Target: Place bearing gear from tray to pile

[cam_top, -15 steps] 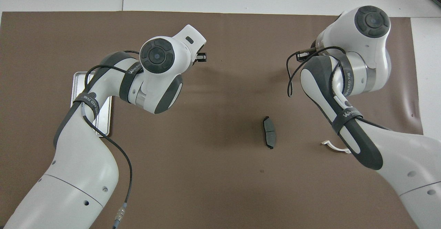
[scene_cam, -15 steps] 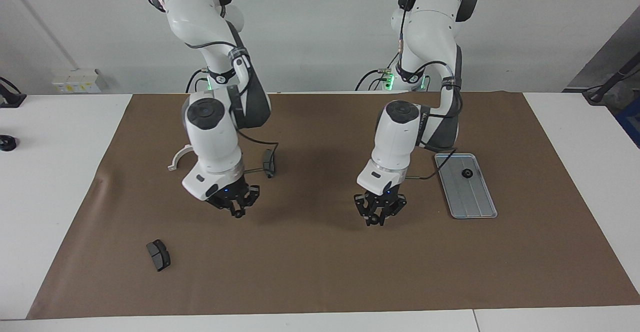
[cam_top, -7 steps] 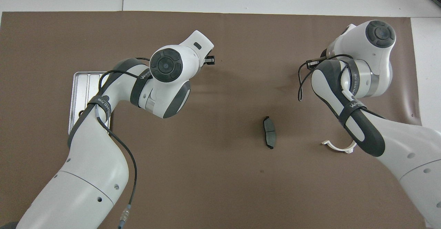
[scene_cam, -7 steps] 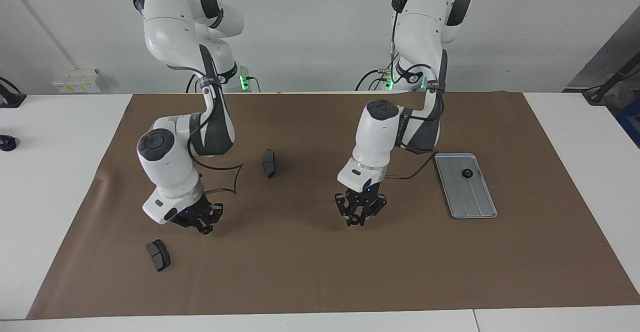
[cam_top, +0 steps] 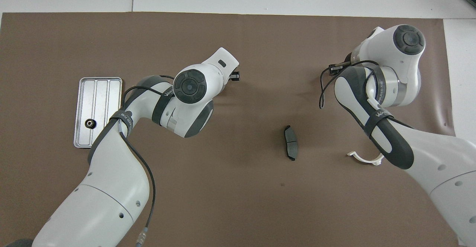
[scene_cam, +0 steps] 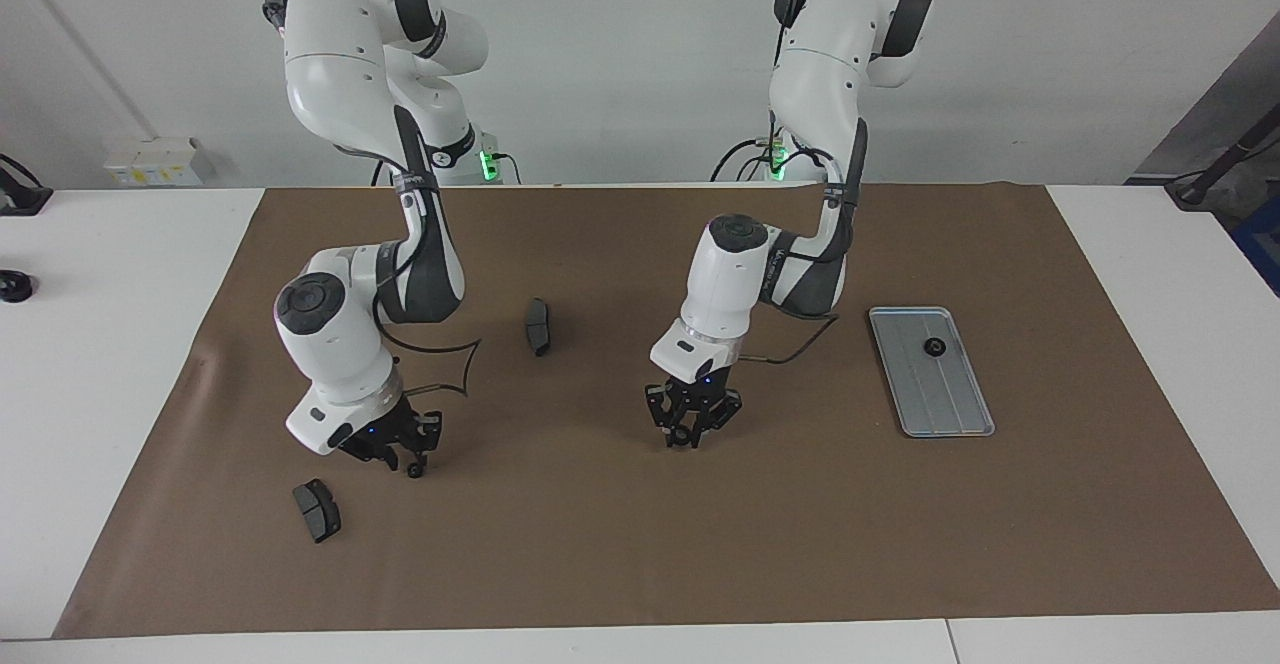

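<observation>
Low in the facing frame, toward the right arm's end, a brake pad (scene_cam: 317, 510) lies on the brown mat (scene_cam: 620, 554), and the right gripper (scene_cam: 405, 452) hangs low just beside it; I cannot tell whether its pincer is released or clenched. At mid-frame the left gripper (scene_cam: 690, 429) hangs over bare mat, its grip equally unreadable. Higher up, toward the left arm's end, the bearing gear (scene_cam: 935, 347) sits in the tray (scene_cam: 950, 409). Being small, it may slip from a pinch, or the light tray may be nudged.
</observation>
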You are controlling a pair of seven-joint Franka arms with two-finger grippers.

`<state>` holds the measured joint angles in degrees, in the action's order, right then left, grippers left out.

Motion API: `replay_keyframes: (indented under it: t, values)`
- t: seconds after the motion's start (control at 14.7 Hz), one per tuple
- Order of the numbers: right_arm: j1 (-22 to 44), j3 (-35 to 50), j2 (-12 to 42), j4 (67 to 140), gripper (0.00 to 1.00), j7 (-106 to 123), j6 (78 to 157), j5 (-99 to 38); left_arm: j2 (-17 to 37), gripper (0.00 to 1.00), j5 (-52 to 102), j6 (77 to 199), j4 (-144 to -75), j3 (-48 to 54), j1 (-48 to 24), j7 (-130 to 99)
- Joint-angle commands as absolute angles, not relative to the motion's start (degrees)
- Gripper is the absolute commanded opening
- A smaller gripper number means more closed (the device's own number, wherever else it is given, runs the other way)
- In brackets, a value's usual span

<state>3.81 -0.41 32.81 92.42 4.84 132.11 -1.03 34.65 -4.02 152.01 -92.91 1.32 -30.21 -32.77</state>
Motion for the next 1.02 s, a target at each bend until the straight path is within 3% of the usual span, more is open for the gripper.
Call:
replay_keyframes:
  t: [0.0, 0.2, 0.48, 0.75, 0.95]
  values:
    - [3.5, 0.5, 31.5, 93.1, 1.0, 4.2, 132.8, -2.0, 34.0, 1.0, -2.5, 152.8, -92.3, 0.5, -30.0, -33.4]
    - [5.9, 0.6, 29.2, 91.5, 1.0, 0.6, 128.8, -1.9, 32.7, 1.0, -2.5, 151.4, -92.8, 0.3, -28.2, -33.3]
    - [11.2, 0.6, 29.5, 87.5, 1.0, -11.7, 124.8, -2.0, 26.5, 1.0, -2.8, 145.2, -97.0, 0.1, -24.8, -31.5]
    - [18.7, 0.6, 37.0, 78.0, 1.0, -24.1, 124.6, -0.7, 16.4, 1.0, -2.8, 144.9, -109.0, 0.2, -19.1, -21.9]
    - [24.2, 0.1, 41.6, 73.4, 1.0, -26.8, 126.5, -0.2, 12.5, 1.0, -2.8, 140.9, -112.5, 0.2, -14.7, -14.6]
